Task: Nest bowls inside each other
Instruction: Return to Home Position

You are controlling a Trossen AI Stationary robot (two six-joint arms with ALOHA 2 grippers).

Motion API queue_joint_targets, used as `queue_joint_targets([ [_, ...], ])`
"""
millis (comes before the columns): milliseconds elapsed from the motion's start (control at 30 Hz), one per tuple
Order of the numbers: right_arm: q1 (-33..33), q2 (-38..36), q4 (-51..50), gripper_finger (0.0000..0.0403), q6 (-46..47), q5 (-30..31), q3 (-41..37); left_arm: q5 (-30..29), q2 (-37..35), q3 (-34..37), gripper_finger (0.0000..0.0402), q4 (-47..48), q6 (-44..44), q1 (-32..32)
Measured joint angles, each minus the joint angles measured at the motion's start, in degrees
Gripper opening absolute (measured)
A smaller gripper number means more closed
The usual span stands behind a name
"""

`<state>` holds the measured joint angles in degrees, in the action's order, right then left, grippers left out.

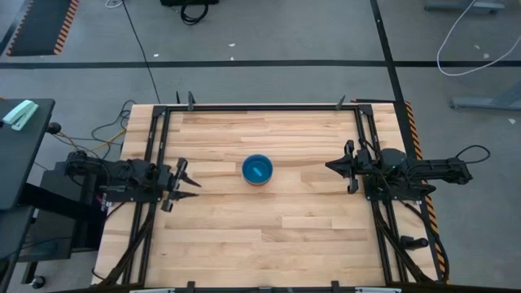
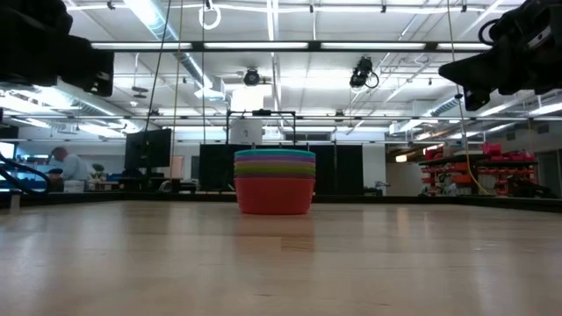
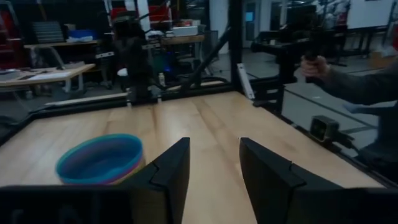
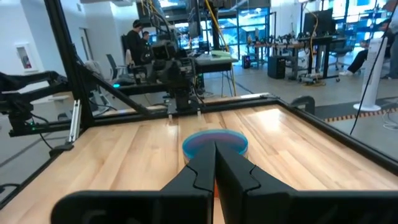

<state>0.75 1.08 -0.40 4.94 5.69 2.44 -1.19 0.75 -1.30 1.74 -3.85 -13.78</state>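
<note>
The bowls (image 2: pixel 275 181) stand as one nested stack near the middle of the table (image 1: pixel 269 236), the blue bowl (image 1: pixel 257 169) uppermost and the orange bowl (image 2: pixel 275 195) at the base; green, pink, purple and yellow rims show as thin bands between them in the low view. No loose bowl appears anywhere on the table, so the nesting step is judged complete — the task appears to be at or near its end. The left gripper (image 1: pixel 189 184) hangs well to the left of the stack, clear of it, with its fingers (image 3: pixel 171 168) spread apart and nothing between them. The right gripper (image 1: pixel 332 165) hangs well to the right of the stack, also clear of it, its fingers (image 4: pixel 198 171) pressed together and holding nothing. The next move probably calls for no further grasp: both arms need only keep clear of the stack, since a sideways knock could shift or topple it. The table is pale wooden planking bordered by a black metal frame (image 1: pixel 159 138). Beyond the stack lies a workshop space with ceiling strip lights, benches and shelving — a person's hand (image 3: pixel 313 65) and sleeve show in the left wrist view, off the table.
</note>
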Motion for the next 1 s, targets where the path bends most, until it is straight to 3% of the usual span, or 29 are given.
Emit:
queue_joint_targets([
  [267, -0.63, -0.02, 3.35, 0.0016, -1.53, 0.2, 0.0, 0.46, -0.02, -2.25, 0.0144, 6.18, 0.19, 6.28],
  [667, -9.55, -0.02, 2.38, 0.0016, -0.87, -0.22, 0.0, 0.48, -0.02, -2.4, 0.0148, 6.09, -1.34, 14.0],
  [1000, -11.28, -0.01, 1.17, 0.0016, -2.75, -0.22, 0.0, 0.3, -0.02, -2.4, 0.0153, 5.98, -1.78, 20.55],
])
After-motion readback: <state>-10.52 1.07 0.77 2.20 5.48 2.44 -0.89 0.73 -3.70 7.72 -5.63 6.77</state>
